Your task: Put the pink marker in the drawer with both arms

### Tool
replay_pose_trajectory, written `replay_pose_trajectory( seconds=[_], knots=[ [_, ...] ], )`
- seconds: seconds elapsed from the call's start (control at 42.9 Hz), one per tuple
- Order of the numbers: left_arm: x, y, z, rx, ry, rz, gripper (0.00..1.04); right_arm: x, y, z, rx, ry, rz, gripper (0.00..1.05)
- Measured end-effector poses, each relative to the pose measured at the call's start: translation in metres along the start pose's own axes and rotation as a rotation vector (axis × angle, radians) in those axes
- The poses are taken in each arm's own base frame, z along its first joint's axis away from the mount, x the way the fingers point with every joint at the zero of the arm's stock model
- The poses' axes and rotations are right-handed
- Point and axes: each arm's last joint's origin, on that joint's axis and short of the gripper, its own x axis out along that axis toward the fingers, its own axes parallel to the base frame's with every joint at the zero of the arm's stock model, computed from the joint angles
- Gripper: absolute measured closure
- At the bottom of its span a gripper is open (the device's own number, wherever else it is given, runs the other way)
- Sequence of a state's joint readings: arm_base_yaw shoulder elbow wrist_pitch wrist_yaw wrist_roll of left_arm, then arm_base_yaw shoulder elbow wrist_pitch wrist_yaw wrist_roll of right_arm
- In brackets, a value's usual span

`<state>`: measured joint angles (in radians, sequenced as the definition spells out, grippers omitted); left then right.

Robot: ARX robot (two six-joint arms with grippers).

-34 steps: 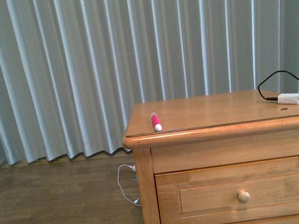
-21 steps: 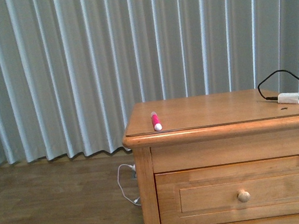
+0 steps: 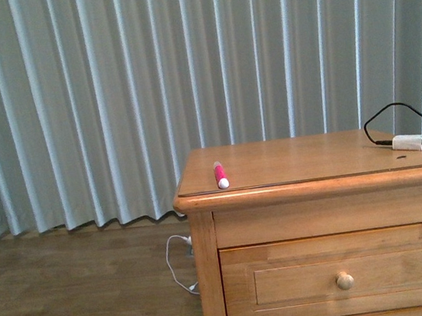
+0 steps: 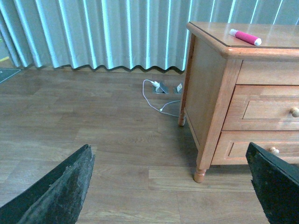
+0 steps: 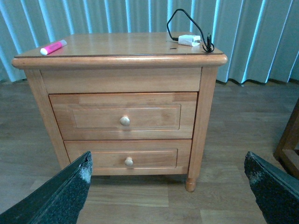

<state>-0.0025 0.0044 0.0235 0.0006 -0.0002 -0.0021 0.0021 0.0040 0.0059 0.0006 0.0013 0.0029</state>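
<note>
a lived-in home room, likely a bedroom: honey-wood bedside counter [image 3: 317,185] on plank flooring [image 3: 74,303], floor-length pale pleated curtains [image 3: 108,94] behind, a white charger lead [image 4: 155,83] trailing beside it.

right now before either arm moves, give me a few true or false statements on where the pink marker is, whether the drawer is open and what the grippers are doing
1. The pink marker lies on top of the nightstand. True.
2. The drawer is pulled out. False: it is shut, its front flush with the frame.
3. The left gripper holds the marker. False: its fingers stand wide apart with nothing between them, away from the nightstand.
4. The white adapter sits at the opposite end of the top from the marker. True.
5. The right gripper is shut. False: it is open and empty.
</note>
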Motion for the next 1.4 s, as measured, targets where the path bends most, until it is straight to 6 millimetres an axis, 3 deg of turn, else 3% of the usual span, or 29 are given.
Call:
replay_pose_trajectory(
  seconds=[0.07, 0.14, 0.21, 0.396, 0.513, 0.723, 1.166, 1.399],
  knots=[
    [0.000, 0.000, 0.000, 0.000, 0.000, 0.000, 0.06, 0.000, 0.000, -0.001, 0.011, 0.038, 0.016, 0.09],
    [0.000, 0.000, 0.000, 0.000, 0.000, -0.001, 0.06, 0.004, 0.002, -0.002, 0.054, 0.293, 0.058, 0.09],
    [0.000, 0.000, 0.000, 0.000, 0.000, 0.000, 0.06, 0.015, 0.005, -0.004, 0.060, 0.376, 0.076, 0.09],
    [0.000, 0.000, 0.000, 0.000, 0.000, 0.000, 0.06, 0.068, 0.015, 0.008, 0.052, 0.362, 0.086, 0.09],
    [0.000, 0.000, 0.000, 0.000, 0.000, 0.000, 0.06, 0.115, 0.032, 0.003, 0.042, 0.363, 0.105, 0.09],
    [0.000, 0.000, 0.000, 0.000, 0.000, 0.000, 0.06, 0.177, 0.059, -0.014, 0.024, 0.361, 0.122, 0.09],
    [0.000, 0.000, 0.000, 0.000, 0.000, 0.000, 0.06, 0.288, 0.094, -0.067, 0.024, 0.409, 0.065, 0.09],
    [0.000, 0.000, 0.000, 0.000, 0.000, 0.000, 0.06, 0.325, 0.101, -0.076, 0.041, 0.408, 0.063, 0.09]
  ],
)
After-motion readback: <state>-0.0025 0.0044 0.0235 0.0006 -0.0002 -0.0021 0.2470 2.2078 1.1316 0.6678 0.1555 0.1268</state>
